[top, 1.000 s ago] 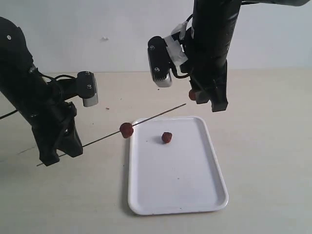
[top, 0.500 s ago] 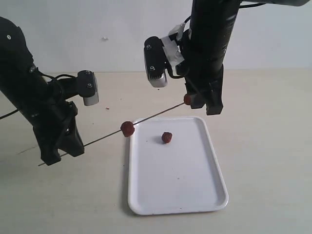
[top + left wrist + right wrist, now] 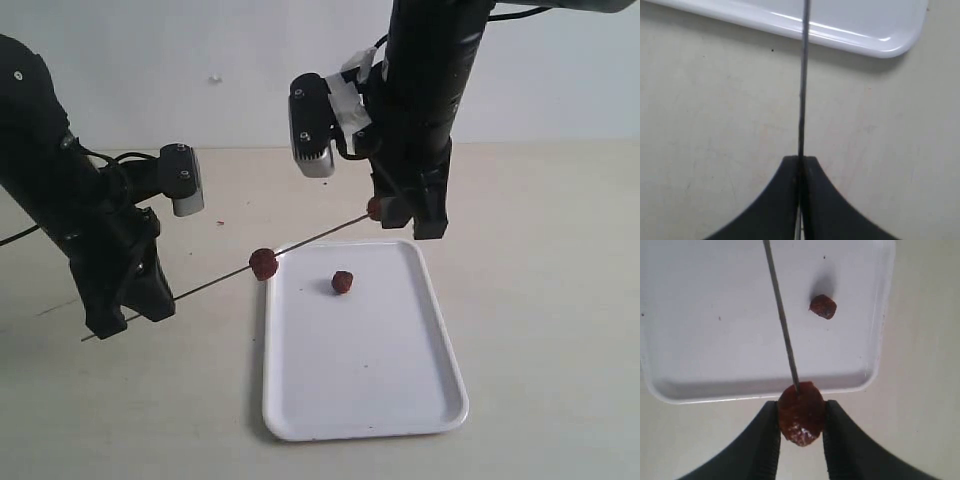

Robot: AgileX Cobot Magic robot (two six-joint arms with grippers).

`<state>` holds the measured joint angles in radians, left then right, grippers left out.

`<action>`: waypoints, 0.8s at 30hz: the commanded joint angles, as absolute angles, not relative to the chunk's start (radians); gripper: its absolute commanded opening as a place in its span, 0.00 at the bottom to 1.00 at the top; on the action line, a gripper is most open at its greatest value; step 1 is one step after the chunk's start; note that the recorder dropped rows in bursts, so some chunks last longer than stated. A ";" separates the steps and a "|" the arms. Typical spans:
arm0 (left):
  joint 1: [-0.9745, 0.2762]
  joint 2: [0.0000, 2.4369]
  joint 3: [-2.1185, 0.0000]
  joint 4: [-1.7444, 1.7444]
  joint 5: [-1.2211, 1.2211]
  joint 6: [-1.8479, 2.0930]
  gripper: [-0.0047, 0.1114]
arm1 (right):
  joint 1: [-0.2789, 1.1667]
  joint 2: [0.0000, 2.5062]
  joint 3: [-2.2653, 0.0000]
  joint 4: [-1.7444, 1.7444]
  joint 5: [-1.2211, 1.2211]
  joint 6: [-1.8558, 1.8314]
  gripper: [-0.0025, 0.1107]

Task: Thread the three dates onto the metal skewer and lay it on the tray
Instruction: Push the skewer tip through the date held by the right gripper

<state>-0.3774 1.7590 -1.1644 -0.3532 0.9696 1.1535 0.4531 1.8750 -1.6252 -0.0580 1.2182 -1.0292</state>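
Note:
My left gripper [image 3: 125,305] [image 3: 801,161] is shut on the low end of the metal skewer [image 3: 215,284] [image 3: 802,75], which slants up to the right above the tray's [image 3: 400,400] far edge. One date [image 3: 263,264] sits threaded partway along the rod. My right gripper [image 3: 395,213] [image 3: 801,412] is shut on a second date [image 3: 374,208] [image 3: 801,412], and the skewer's tip [image 3: 781,315] meets that date's face. A third date [image 3: 342,282] [image 3: 823,306] lies loose on the tray [image 3: 700,340].
The white tray [image 3: 865,30] rests on a pale beige tabletop [image 3: 550,300] with a plain wall behind. The right wrist camera housing [image 3: 311,137] hangs above the tray's far edge, and the left one [image 3: 180,180] juts out over the table.
My right gripper has carried its date left and slightly down, from just beyond the skewer's tip onto the tip. The left arm and threaded date have barely moved.

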 commanded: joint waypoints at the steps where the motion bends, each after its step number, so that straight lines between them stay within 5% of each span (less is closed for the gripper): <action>1: -0.381 1.757 -1.163 -0.375 0.963 1.148 0.04 | 0.461 1.866 -1.625 -0.042 1.221 -1.028 0.28; 24: -0.381 1.757 -1.163 -0.371 1.013 1.117 0.04 | 0.516 1.866 -1.622 0.197 1.221 -0.922 0.28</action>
